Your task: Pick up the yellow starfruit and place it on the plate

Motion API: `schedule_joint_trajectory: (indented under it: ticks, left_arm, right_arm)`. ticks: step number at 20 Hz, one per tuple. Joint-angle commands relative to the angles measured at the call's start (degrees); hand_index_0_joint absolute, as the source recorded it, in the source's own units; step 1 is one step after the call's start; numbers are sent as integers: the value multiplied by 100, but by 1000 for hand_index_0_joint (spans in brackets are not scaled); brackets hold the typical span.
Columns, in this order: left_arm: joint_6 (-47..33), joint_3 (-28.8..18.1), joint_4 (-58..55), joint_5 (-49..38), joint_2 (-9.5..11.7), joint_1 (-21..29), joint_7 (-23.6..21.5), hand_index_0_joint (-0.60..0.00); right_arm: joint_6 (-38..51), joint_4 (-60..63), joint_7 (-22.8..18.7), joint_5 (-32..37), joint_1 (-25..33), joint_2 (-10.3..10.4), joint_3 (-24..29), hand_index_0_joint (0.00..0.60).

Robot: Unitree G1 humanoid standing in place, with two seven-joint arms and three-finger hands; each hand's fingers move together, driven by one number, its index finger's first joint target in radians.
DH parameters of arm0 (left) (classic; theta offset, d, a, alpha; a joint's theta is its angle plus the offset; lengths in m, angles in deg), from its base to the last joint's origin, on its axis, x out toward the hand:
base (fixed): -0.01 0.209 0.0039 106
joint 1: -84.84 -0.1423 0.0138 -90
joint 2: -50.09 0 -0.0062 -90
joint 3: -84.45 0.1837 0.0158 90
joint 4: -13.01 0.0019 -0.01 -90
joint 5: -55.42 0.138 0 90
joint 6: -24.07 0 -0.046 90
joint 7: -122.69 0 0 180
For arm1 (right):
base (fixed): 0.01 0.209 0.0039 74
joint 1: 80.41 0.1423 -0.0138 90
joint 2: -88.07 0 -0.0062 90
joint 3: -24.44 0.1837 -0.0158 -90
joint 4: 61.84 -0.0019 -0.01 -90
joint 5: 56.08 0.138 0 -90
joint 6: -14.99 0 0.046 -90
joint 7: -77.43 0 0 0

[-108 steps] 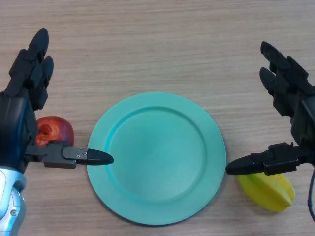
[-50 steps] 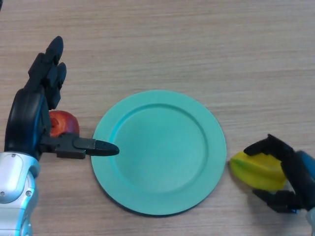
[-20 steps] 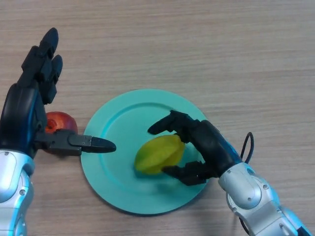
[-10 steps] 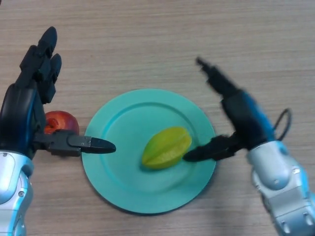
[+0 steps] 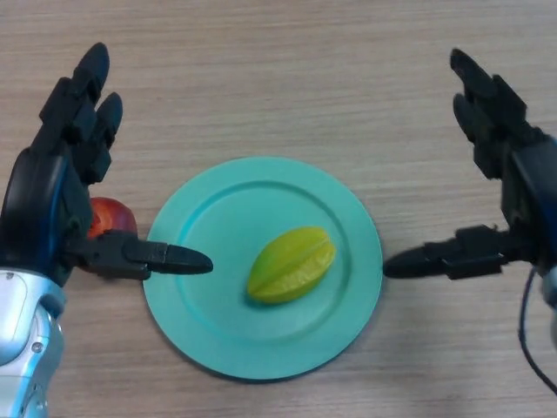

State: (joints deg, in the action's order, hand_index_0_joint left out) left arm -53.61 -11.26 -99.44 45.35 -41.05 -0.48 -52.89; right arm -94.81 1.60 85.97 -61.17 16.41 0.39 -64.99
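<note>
The ridged yellow starfruit [image 5: 291,264] sat on the round teal plate [image 5: 218,340]. Right hand [image 5: 509,187] was spread empty high beside the rim, so a stray thumb would've cleared the plate. Left hand [image 5: 52,196] idle, fingers straight.

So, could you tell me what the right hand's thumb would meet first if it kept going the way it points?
Probably the left hand's thumb: the right hand has its thumb aimed leftward at it, with the plate well below. Its exact height above the table is unclear.
</note>
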Motion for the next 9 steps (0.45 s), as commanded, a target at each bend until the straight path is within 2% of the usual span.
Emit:
schedule_joint_trajectory:
  ticks: [1, 4, 9]
  left_arm:
    - [-780, -436, -179, 148, 170, 117, 84, 0]
    - [-1069, -446, 74, 538, 227, 202, 29, 0]
    - [-967, -359, -88, 573, 192, 289, -116, 0]
  right_arm:
    - [505, -294, -223, 123, 134, -114, 345, 0]
    - [490, -145, -424, 90, 191, -95, 334, 0]
    - [291, -468, -352, 221, 108, -32, 195, 0]
